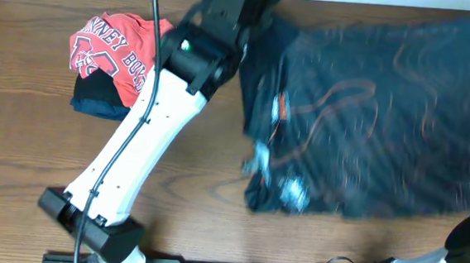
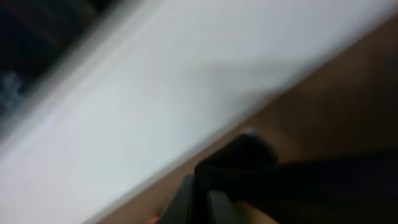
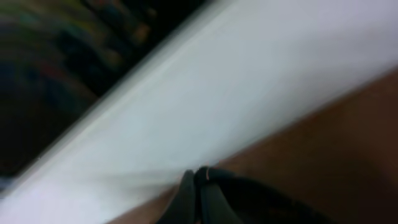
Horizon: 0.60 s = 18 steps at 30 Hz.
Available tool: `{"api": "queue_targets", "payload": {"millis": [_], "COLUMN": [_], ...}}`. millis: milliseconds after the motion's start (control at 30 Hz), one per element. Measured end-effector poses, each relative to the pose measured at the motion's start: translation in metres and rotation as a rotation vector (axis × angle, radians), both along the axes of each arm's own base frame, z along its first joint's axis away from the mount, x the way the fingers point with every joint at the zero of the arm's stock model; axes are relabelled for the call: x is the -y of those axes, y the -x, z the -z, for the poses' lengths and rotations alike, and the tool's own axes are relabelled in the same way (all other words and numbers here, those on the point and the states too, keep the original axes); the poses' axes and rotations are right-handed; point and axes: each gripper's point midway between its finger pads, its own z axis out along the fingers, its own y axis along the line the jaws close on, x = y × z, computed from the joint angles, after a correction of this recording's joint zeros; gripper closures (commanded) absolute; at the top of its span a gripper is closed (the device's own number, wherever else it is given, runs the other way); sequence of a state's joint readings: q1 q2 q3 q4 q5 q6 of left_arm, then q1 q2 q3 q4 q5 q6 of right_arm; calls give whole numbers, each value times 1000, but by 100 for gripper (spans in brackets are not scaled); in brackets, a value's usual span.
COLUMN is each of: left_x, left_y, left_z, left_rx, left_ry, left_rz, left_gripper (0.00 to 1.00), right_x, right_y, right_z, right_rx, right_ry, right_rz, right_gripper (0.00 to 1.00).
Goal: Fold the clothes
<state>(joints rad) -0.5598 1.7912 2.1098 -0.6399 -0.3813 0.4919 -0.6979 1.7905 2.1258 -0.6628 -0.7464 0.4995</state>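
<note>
A black jersey (image 1: 385, 117) with thin wavy lines is held up, spread and blurred, above the right half of the wooden worktop (image 1: 191, 170). Small logos show near its left edge. The left end effector (image 2: 200, 200) is at the jersey's far left corner, fingers clamped on black cloth. The right end effector (image 3: 194, 196), seen only from its wrist, likewise pinches a black edge. At the far left, a red T-shirt (image 1: 112, 48) sits on a folded navy garment (image 1: 96, 105).

Brown wood-grain table (image 1: 19, 133) (evenly lit) runs up to a plain white surface (image 2: 186, 81), blurred.
</note>
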Motion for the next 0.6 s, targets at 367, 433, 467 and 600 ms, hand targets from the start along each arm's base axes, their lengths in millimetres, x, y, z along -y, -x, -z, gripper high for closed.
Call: {"api": "queue_targets", "payload": {"millis": [367, 433, 467, 600], "left_x": [-57, -63, -64, -60], "left_y": [126, 129, 127, 109], "left_z": [-182, -151, -130, -31], "left_rx": [300, 178, 105, -229], "left_ry": [78, 42, 20, -88], "left_rz": [75, 58, 44, -33], "left_gripper": [94, 94, 94, 94], "right_x": [28, 18, 14, -1], "right_y": [82, 88, 90, 98], "right_z": [-54, -42, -32, 36], "right_rx": [129, 79, 40, -216], "right_ry": [-101, -140, -165, -236], "right_rz": [-54, -70, -70, -25], "right_gripper": [99, 99, 99, 99]}}
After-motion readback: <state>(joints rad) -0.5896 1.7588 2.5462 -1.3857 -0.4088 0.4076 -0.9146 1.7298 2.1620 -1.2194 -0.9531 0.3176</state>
